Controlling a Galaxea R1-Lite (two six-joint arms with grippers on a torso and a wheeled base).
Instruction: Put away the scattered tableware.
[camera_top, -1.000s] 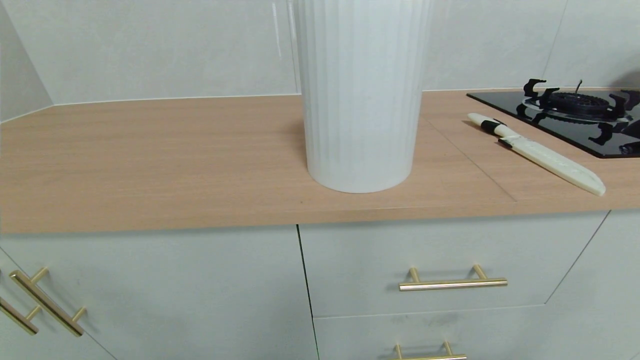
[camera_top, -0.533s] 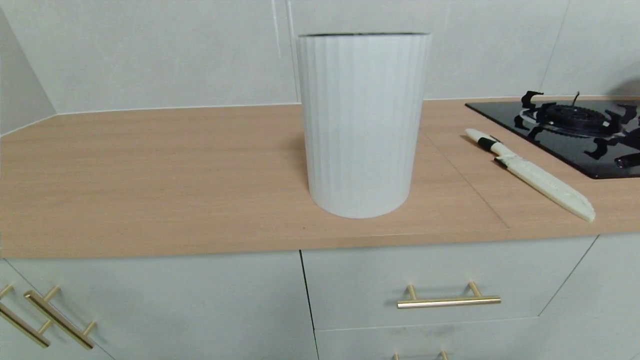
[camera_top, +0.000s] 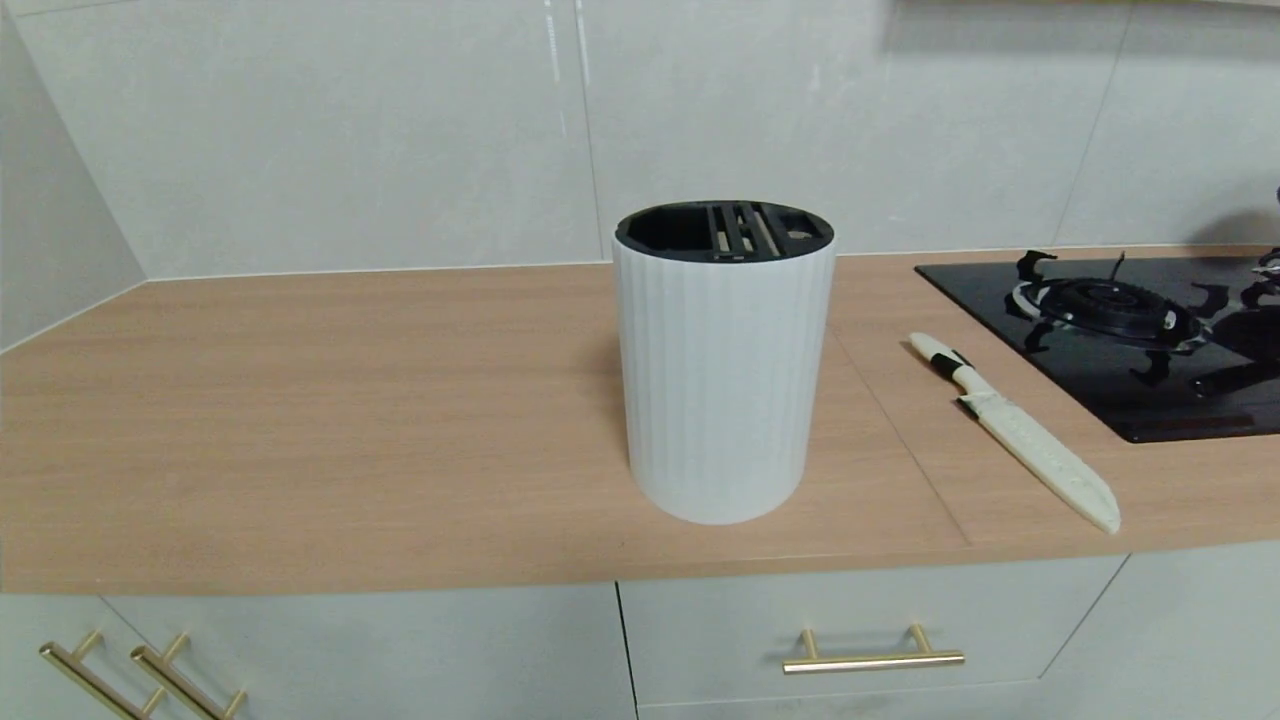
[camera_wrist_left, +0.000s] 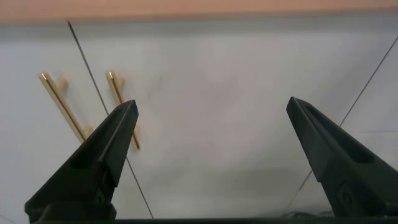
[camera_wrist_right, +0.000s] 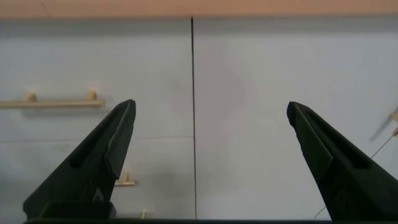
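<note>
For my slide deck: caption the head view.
White ribbed knife holder on wooden counter, knife lying beside hob.

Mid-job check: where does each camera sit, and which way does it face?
Head view: on the head, forward and down at counter, knife holder, knife.
Left wrist view: left wrist, facing cabinet doors; open left gripper frames two gold handles.
Right wrist view: right wrist, facing drawer fronts past the open right gripper.
Shared: both wrist views catch the counter's front edge.
</note>
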